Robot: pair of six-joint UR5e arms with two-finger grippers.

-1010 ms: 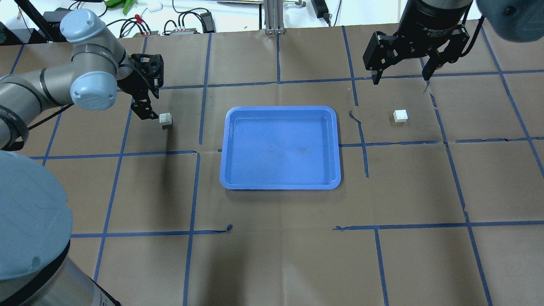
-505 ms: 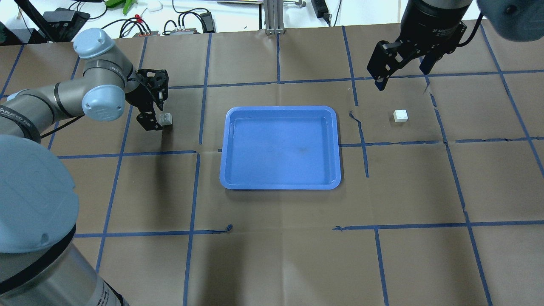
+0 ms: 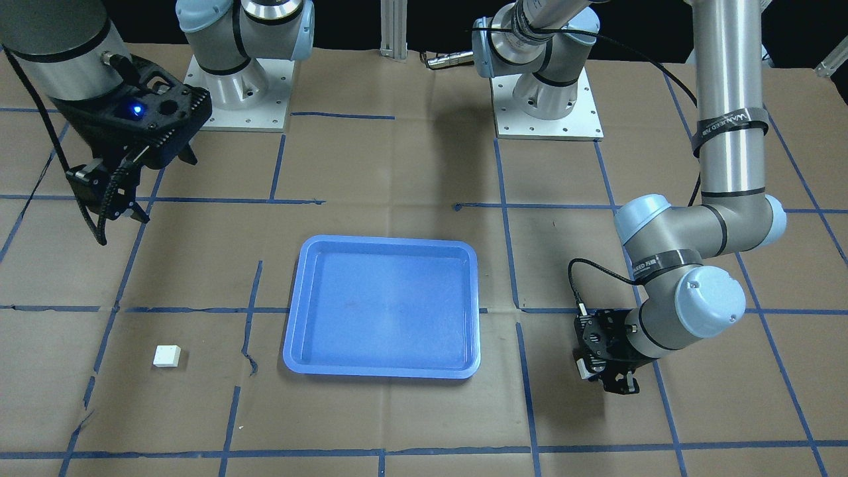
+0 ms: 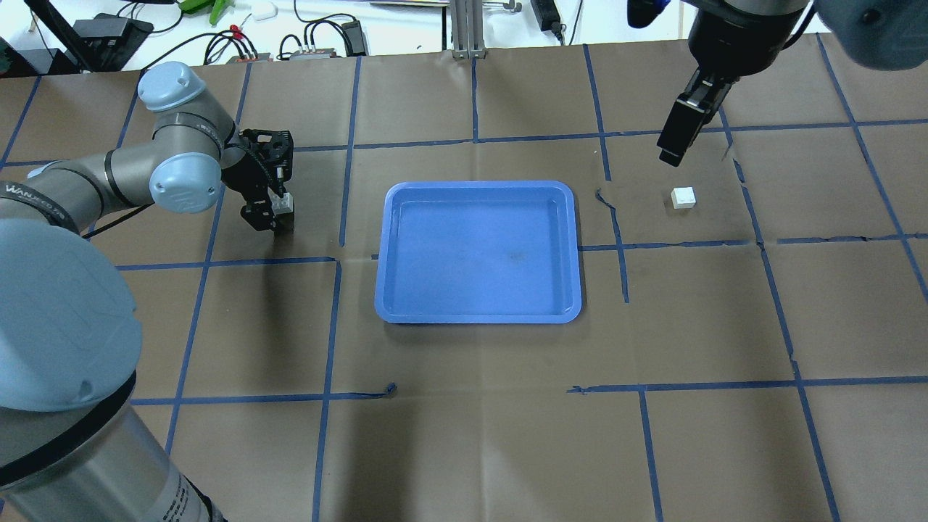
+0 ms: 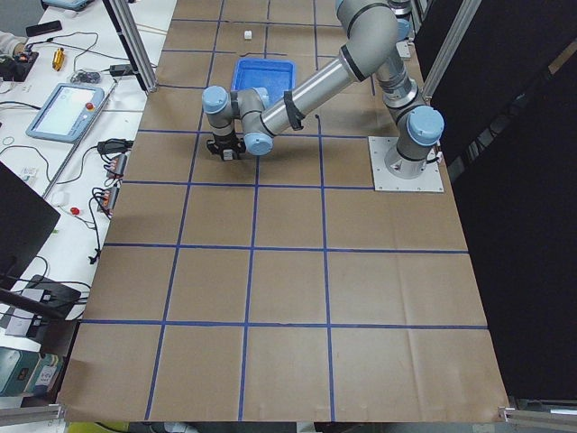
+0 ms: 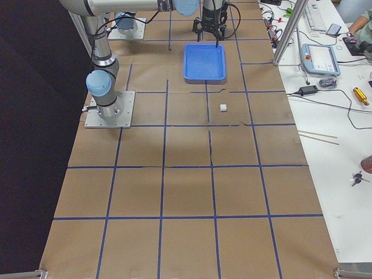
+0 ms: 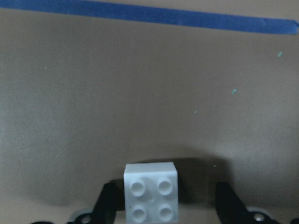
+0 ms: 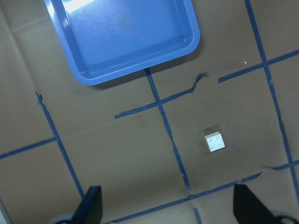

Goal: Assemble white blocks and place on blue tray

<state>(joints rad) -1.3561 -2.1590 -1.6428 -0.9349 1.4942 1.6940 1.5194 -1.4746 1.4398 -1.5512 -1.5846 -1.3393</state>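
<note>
One white block sits on the paper left of the blue tray. My left gripper is low over the table with its fingers on either side of this block. In the left wrist view the block stands studs up between the open fingers, nearer the left one. The other white block lies alone right of the tray. My right gripper hangs open and empty well above and behind it. The right wrist view shows that block and the tray far below.
Brown paper with blue tape grid lines covers the table. The tray holds nothing. Cables and electronics lie beyond the far edge. The arm bases stand on the robot's side.
My left gripper has moved toward the tray and down, so its fingers now straddle the left white block. My right gripper has turned about its wrist and shifted a little. Neither block has moved.
</note>
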